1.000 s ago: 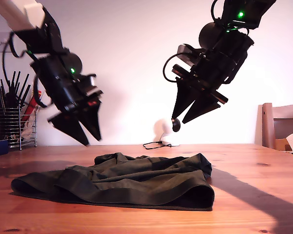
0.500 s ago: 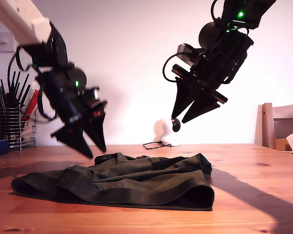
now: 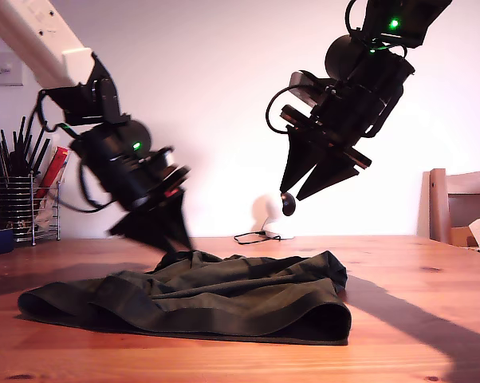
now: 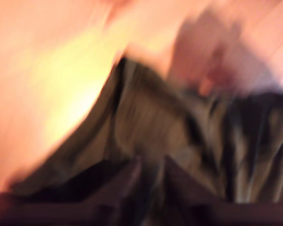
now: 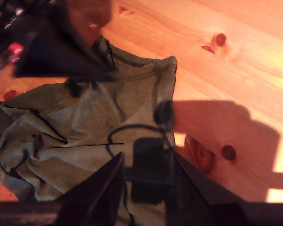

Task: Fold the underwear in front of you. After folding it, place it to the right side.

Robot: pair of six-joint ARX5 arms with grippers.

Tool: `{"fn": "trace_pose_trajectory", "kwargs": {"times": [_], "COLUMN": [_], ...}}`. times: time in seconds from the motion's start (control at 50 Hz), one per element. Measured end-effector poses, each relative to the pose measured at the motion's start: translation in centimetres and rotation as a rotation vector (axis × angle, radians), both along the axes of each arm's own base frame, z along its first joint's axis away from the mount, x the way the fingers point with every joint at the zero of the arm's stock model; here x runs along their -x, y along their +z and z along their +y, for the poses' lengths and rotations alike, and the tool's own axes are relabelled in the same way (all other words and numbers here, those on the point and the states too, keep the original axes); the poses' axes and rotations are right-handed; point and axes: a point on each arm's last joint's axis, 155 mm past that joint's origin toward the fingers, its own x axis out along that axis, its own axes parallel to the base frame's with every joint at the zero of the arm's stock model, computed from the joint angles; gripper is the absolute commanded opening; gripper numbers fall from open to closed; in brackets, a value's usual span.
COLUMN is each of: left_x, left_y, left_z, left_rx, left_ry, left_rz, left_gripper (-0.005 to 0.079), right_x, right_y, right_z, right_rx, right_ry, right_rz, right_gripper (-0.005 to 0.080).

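On the wooden table (image 3: 431, 319) the underwear (image 3: 224, 295) lies rumpled and unfolded, the first gripper (image 3: 164, 231), jaws spread, just above its far edge for a first pinch, the second gripper (image 3: 312, 179) spread high above it.

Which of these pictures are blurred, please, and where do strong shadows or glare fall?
First wrist view: heavily smeared by motion, with the underwear streaky and a bright glare patch on the table. Exterior view: sharp apart from my first gripper, which is blurred. Second wrist view: mostly sharp, with a hard dark shadow on the wood beside the cloth.
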Motion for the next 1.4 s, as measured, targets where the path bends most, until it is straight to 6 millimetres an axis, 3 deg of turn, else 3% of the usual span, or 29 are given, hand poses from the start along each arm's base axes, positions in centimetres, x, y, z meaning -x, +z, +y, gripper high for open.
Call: {"fn": "trace_pose_trajectory", "kwargs": {"times": [0.14,0.18,0.28,0.34,0.44,0.54,0.68,1.4], "left_x": [0.0,0.2,0.6,1.1,1.6,0.6,0.2,2.2], "left_y": [-0.1,-0.2,-0.6,-0.9,-1.3,-1.3,-1.3,-1.5], "left_z": [-0.4,-0.4,0.0,0.5,2.1,4.3,5.9,5.1], "left_rx": [-0.012,-0.017,-0.037,-0.049,-0.1,-0.192,-0.243,-0.226], "left_ry": [0.005,0.004,0.011,0.018,0.055,0.106,0.14,0.197], "left_rz": [-0.006,0.0,0.028,0.06,0.116,0.1,0.097,0.231], "left_gripper": [0.0021,0.0108,0.0438,0.0529,0.0531,0.0531,0.0531,0.053], "right_x": [0.0,0.0,0.0,0.0,0.0,0.0,0.0,-0.1], "right_y": [0.0,0.0,0.0,0.0,0.0,0.0,0.0,0.1], "right_z": [0.0,0.0,0.0,0.0,0.0,0.0,0.0,0.1], "right_rx": [0.0,0.0,0.0,0.0,0.0,0.0,0.0,-0.002], "right_ry": [0.0,0.0,0.0,0.0,0.0,0.0,0.0,0.0], "right_rz": [0.0,0.0,0.0,0.0,0.0,0.0,0.0,-0.004], "right_gripper": [0.0278,0.0278,0.0278,0.0278,0.0278,0.0278,0.0278,0.0278]}}
